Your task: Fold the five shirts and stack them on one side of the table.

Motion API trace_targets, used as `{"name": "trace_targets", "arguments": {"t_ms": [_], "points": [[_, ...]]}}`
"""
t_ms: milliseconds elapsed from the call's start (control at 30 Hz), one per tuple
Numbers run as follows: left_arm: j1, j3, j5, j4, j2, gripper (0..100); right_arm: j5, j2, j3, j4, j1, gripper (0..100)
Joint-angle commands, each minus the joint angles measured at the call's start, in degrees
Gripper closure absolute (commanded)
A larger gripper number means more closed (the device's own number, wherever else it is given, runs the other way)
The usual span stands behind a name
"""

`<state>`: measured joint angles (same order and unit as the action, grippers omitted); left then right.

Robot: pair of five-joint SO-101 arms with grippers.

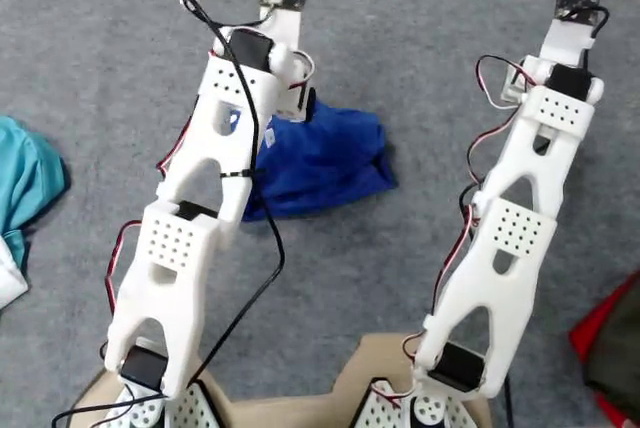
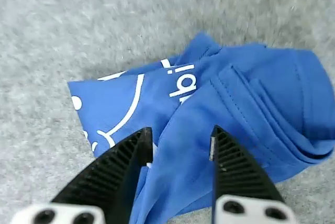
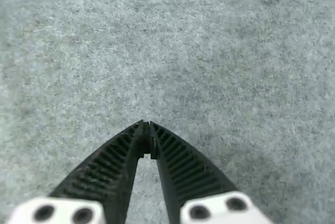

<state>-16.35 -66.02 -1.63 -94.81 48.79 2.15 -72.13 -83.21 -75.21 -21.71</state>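
A crumpled blue shirt with white print lies in the middle of the grey table. In the left wrist view the blue shirt lies under my left gripper, whose black fingers stand open just above the cloth. My left arm hangs over the shirt's left part in the high view. My right gripper is shut with nothing in it, above bare grey felt. The right arm stretches toward the table's far right. A teal shirt lies at the left edge.
A white cloth peeks out below the teal shirt at the left edge. Red and dark green garments lie at the right edge. The grey felt table has bare room at the back and between the arms.
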Motion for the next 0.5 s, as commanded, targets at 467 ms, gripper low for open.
{"name": "trace_targets", "arguments": {"t_ms": [467], "points": [[-8.4, 0.1, 0.2, 10.4, 4.5, 82, -0.4, 0.3, -2.7, 0.3, 0.7, 99.3]]}}
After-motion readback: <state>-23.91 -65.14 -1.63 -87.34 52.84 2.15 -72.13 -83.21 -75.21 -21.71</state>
